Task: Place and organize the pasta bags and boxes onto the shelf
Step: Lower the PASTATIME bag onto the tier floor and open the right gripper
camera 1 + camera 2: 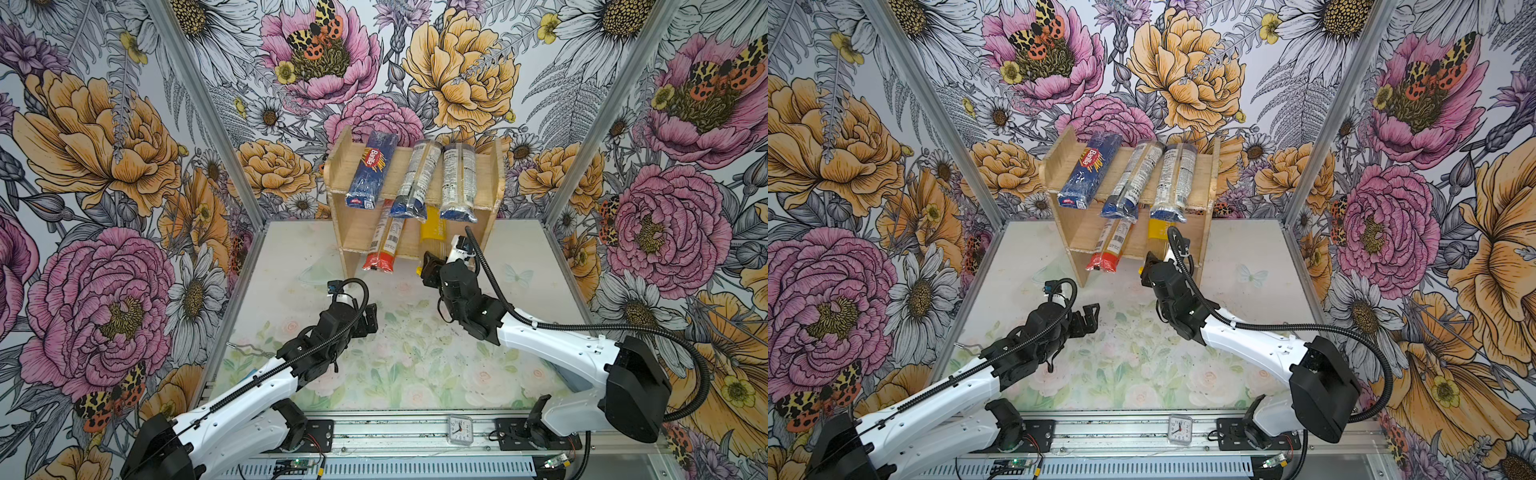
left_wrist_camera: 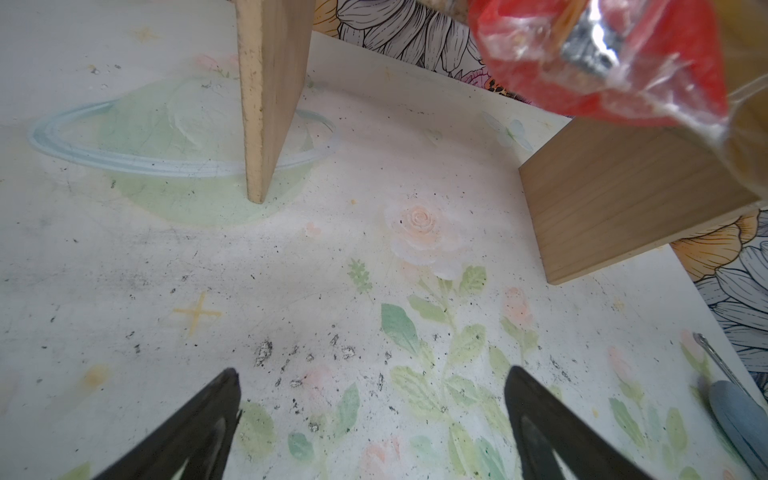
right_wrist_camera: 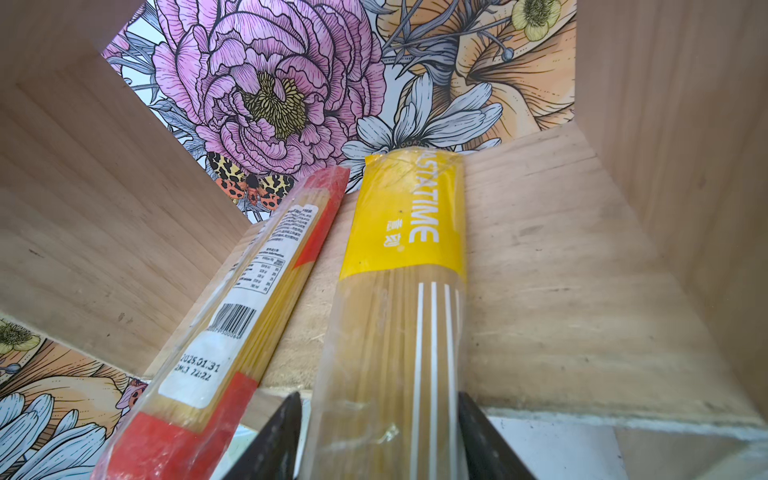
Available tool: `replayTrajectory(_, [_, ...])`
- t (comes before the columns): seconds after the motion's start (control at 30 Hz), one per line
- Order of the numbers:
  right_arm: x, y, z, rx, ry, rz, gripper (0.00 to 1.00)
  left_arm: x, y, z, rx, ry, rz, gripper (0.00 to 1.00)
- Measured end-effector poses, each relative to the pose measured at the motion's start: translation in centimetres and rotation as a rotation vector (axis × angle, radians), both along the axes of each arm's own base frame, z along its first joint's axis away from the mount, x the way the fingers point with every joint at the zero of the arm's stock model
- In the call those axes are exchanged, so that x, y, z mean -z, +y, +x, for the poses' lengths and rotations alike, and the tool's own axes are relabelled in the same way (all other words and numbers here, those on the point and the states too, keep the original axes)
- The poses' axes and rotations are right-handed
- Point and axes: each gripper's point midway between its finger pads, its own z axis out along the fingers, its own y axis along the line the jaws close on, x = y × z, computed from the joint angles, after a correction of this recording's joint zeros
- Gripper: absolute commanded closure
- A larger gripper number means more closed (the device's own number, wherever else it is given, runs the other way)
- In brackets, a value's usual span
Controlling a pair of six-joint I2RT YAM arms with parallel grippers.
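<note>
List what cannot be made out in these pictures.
- Right gripper: whether it clamps the yellow pack; the right wrist view's bottom edge cuts the contact off.
- Yellow pack's near end: mostly hidden behind the right arm's wrist in both top views.
- Grey-blue object: cut off by the left wrist view's edge.

Glossy plastic yellow pack [image 3: 399,332] on matt wooden shelf [image 3: 561,270].
</note>
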Motion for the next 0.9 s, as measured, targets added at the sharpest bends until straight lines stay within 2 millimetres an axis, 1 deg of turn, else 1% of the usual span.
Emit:
replayTrajectory(0.23, [-0.3, 0.0, -0.1, -0.004, -0.005, 0.006, 0.38, -0.2, 0.0, -0.1, 0.0, -0.004, -0.004, 0.01])
replayTrajectory(0.5, [-1.4, -0.3, -0.4, -0.009, -0.025, 0.028, 0.36, -0.2, 0.1, -0.1, 0.0, -0.004, -0.003, 0.01])
replayTrajectory(0.7, [-2.3, -0.8, -1.1, -0.019, -0.043, 0.044, 0.35, -0.2, 0.1, -0.1, 0.0, -0.004, -0.004, 0.01])
replayTrajectory(0.9, [-2.3, -1.4, -2.1, -0.04, -0.047, 0.048, 0.35, -0.6, 0.2, -0.2, 0.0, -0.012, -0.011, 0.01])
